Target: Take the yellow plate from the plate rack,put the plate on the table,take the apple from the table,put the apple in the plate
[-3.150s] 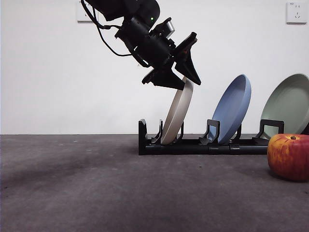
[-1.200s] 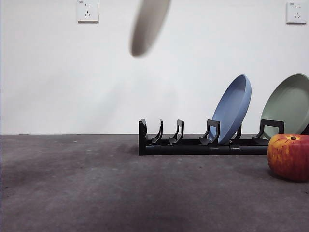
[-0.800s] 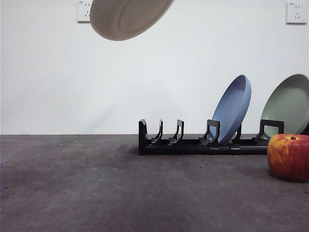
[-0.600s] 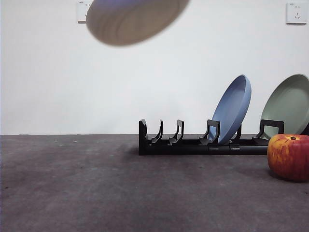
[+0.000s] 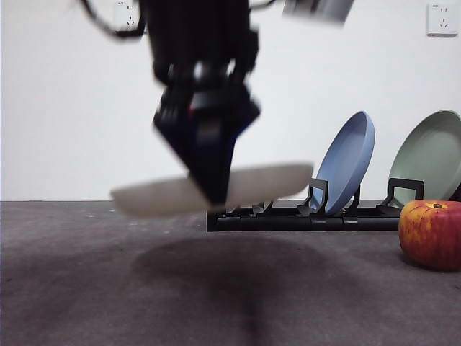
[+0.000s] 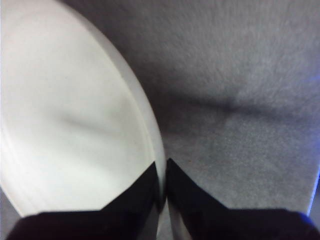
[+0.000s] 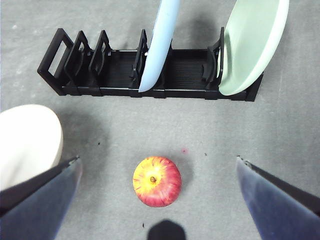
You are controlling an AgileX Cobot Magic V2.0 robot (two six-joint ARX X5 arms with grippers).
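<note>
The yellow plate [image 5: 274, 180] hangs nearly flat a little above the table [image 5: 86, 288], in front of the left end of the plate rack [image 5: 288, 216]. My left gripper [image 5: 214, 191] comes down from above and is shut on the plate's rim. In the left wrist view the jaws [image 6: 163, 167] pinch that rim, with the plate [image 6: 65, 125] spreading to one side. The apple [image 5: 431, 234] sits on the table at the right. My right gripper [image 7: 157, 160] is open high above the apple [image 7: 156, 181]; the rack [image 7: 120, 75] and plate [image 7: 25, 142] also show there.
A blue plate [image 5: 349, 162] and a pale green plate [image 5: 428, 155] stand tilted in the rack's middle and right slots. The two left slots hold nothing. Wall sockets [image 5: 441, 18] sit high on the white wall behind.
The plate has come down from the top of the view to just above the table and has turned nearly flat. The arm holding it is in view again.
</note>
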